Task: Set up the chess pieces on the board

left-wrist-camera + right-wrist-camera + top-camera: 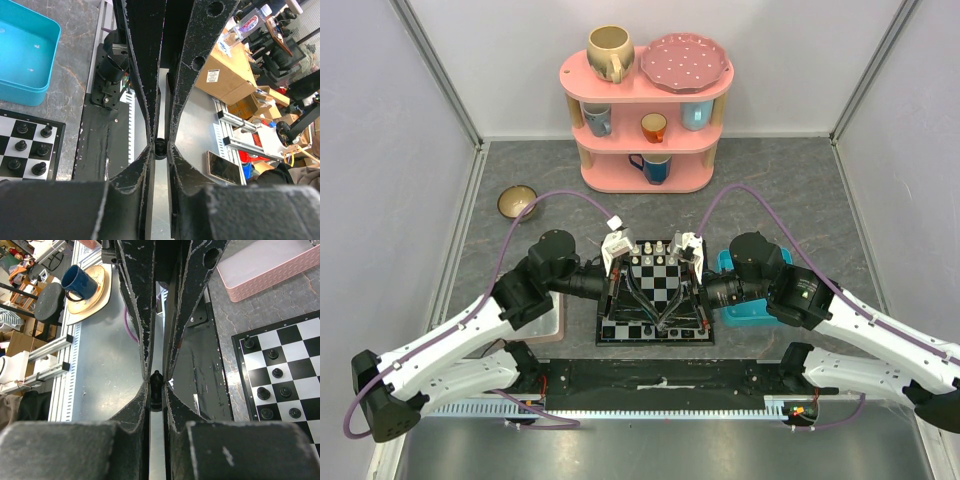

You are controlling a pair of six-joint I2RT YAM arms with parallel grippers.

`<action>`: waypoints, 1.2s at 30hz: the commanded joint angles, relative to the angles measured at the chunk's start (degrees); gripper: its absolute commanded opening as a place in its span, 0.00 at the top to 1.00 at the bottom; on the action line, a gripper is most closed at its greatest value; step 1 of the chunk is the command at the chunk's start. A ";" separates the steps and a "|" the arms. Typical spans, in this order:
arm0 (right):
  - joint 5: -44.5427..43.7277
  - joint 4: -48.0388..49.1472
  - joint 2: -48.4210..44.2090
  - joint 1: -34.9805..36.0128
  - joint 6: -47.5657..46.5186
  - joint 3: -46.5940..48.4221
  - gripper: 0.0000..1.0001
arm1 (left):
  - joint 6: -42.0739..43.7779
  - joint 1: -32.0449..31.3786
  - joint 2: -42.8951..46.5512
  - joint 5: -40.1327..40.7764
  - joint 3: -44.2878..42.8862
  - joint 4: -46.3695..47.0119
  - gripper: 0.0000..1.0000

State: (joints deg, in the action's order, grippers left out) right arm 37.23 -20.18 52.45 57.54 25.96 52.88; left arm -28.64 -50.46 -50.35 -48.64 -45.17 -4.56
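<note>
**Two close grippers over one crowded board**

Little room at the sides: blue tray just beside the board on the right, pink-rimmed tray near it on the left, black strip along the front of the table. Open grey surface only behind the board, up to the pink shelf at the back wall, with one bowl well off to the left.

Clamped down to a narrow gap, the left gripper, both tips closing on a round-topped black piece. Clenched likewise, the right gripper, grasping a slim black piece. Tips close together over the board's near rows, seen from above.

Counted standing on the board: six black pieces in the left wrist view, seven in the right wrist view. White pieces along the far edge, too small to number. On the shelf, five cups and one plate
</note>
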 commanded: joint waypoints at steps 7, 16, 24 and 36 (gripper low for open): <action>-0.23 1.82 -0.50 0.21 -0.20 0.38 1.00 | 1.57 -0.70 -0.37 -1.46 -1.59 1.66 0.98; -1.28 1.73 -0.50 0.21 -0.20 0.20 0.82 | 1.57 -0.78 0.25 -1.28 -1.33 1.66 0.98; -3.22 1.55 -0.77 0.21 -0.20 0.20 0.74 | 1.66 -0.78 0.25 -1.28 -1.15 1.66 0.98; -4.54 0.85 -1.03 0.21 -0.11 0.12 0.68 | 1.66 -0.70 0.51 -1.37 -0.89 1.74 0.98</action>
State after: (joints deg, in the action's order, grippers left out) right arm 35.09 -20.67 52.42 57.65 25.98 52.88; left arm -28.60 -50.65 -50.61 -48.27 -45.17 -4.27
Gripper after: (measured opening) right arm 0.300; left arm 0.028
